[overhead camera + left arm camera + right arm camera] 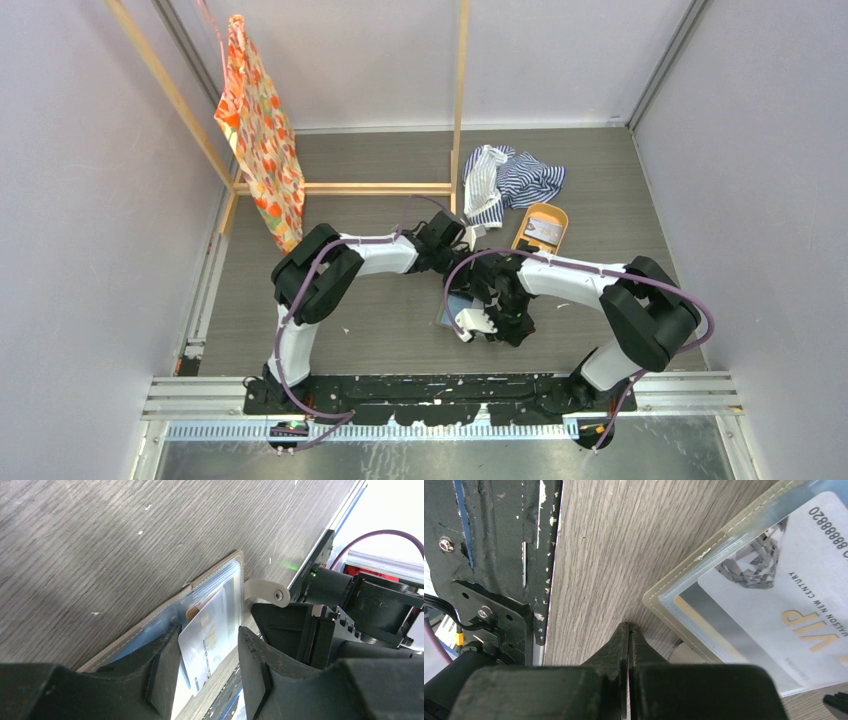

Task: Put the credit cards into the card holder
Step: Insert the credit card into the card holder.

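Wood-grain table (380, 320), orange tray (561, 213) holding flat pieces, too small to tell which, card holder (220, 582) open flat towards the table's front, pale credit card (212, 612) under its clear sleeve, left gripper (207, 632) jaws spread astride that card, right gripper (629, 630) jaws pressed together, empty, beside the holder's corner.

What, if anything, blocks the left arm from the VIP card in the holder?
Probably nothing, so yes: the left end effector straddles the VIP card, fingers apart, where it pokes from the card holder. The right end effector sits aside.
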`<state>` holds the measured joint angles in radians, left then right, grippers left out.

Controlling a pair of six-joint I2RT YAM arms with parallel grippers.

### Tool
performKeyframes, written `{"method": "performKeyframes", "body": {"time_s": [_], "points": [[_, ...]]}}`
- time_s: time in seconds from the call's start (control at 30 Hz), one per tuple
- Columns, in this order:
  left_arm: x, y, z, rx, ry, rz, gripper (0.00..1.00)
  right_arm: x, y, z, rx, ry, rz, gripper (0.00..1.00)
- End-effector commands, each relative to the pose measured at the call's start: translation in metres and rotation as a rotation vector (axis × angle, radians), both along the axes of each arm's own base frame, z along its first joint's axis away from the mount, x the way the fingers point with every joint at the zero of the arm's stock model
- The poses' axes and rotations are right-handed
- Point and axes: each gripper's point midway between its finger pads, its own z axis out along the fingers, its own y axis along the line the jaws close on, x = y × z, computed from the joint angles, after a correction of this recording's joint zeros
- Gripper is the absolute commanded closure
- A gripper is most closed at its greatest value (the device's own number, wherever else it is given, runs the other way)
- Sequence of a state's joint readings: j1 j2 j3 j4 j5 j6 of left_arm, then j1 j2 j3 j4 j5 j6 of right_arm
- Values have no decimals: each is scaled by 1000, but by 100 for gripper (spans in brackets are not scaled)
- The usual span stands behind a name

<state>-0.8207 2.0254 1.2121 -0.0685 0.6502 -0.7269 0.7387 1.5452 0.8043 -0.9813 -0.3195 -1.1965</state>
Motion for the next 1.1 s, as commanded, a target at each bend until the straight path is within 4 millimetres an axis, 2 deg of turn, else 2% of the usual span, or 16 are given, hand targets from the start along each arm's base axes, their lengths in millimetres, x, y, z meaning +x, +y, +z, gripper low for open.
{"method": "performKeyframes", "body": {"time_s": [0.0,0.3,0.5,0.63,0.9,1.07], "points": [[10,8,6,56,-64,11,52,31,13,-13,33,-123,24,99],[18,22,6,159,-128,30,50,31,17,-11,42,-117,10,99],[20,19,8,193,-165,35,48,31,20,-9,53,-116,0,99],[26,23,13,213,-208,62,43,29,24,-6,75,-95,-20,99],[46,23,35,201,-318,131,43,30,32,3,132,-65,-62,99],[52,26,37,215,-346,139,40,30,33,6,148,-55,-79,99]]}}
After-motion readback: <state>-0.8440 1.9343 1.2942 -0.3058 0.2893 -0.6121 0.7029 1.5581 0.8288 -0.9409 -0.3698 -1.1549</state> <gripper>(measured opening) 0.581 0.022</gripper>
